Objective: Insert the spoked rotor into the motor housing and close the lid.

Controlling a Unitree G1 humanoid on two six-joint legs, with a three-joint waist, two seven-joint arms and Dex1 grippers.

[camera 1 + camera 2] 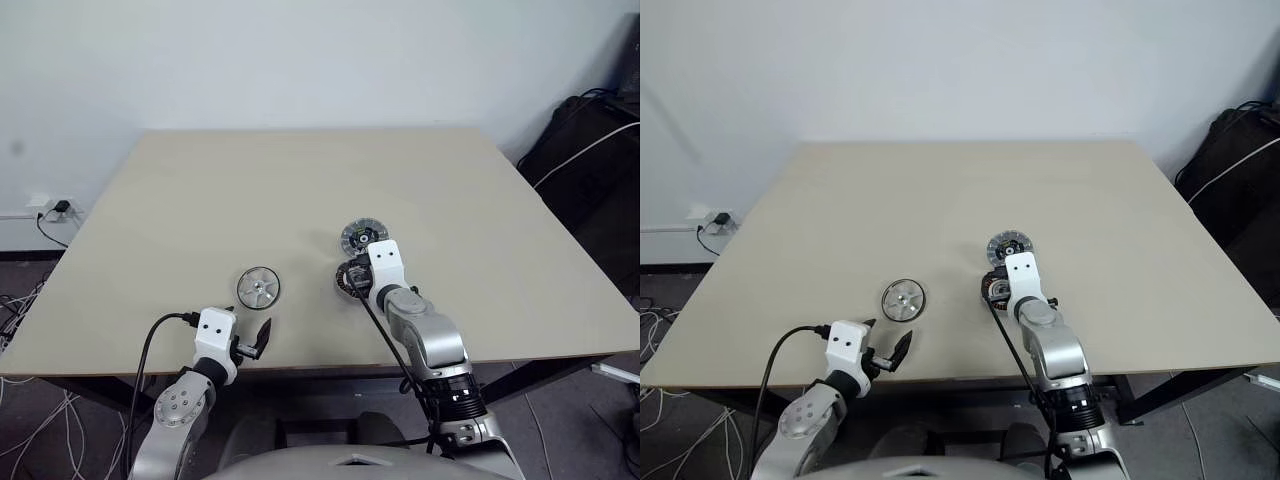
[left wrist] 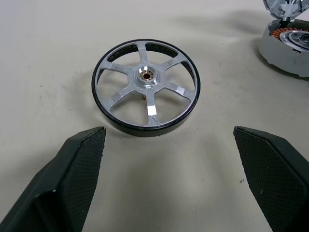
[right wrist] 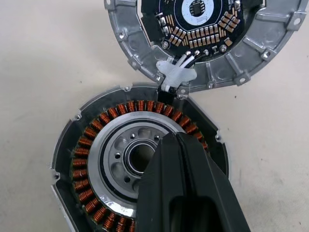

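I see my left hand point(image 2: 169, 159) spread wide, gripping nothing, just short of the spoked rotor point(image 2: 146, 87) lying flat on the bench point(image 1: 200, 200). My right hand point(image 3: 186, 145) (fingers pressed together, empty) sits over the motor housing point(image 3: 96, 159), the lid point(image 3: 203, 38) lying open beside it.

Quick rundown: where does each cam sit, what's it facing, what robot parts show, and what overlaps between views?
Left eye and right eye: head stereo pair, looking forward and down at the table; both arms rise from below.
Left wrist: looks along the open left gripper at the spoked rotor lying flat; both fingers show.
Right wrist: looks down the shut right gripper over the motor housing, with the lid joined to its edge.
Shared: the head views show the rotor and lid too; the left wrist view catches the housing's edge.
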